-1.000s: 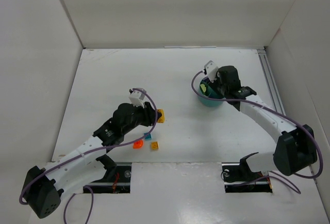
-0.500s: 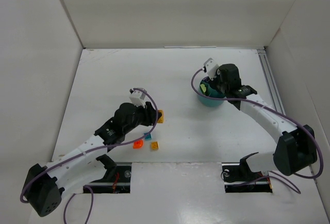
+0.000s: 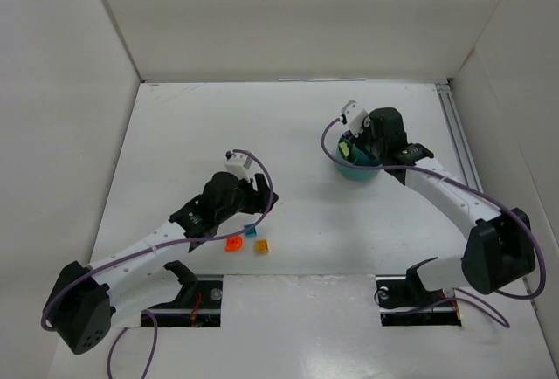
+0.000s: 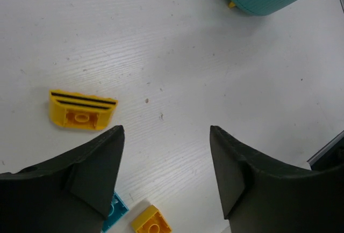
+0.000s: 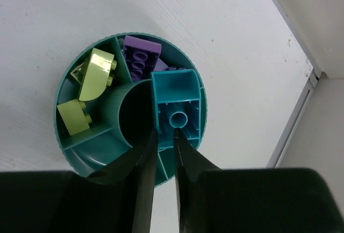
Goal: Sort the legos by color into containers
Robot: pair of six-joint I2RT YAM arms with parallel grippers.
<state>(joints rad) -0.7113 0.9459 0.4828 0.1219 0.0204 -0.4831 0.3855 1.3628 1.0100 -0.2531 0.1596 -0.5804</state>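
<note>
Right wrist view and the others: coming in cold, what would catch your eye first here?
The teal cup fills the right wrist view, with pale green bricks and purple bricks in separate compartments. The right gripper has its jaws partly open above a teal brick in the cup. In the left wrist view, the left gripper hangs open over the table, with a yellow striped brick lying just beyond one jaw.
</note>
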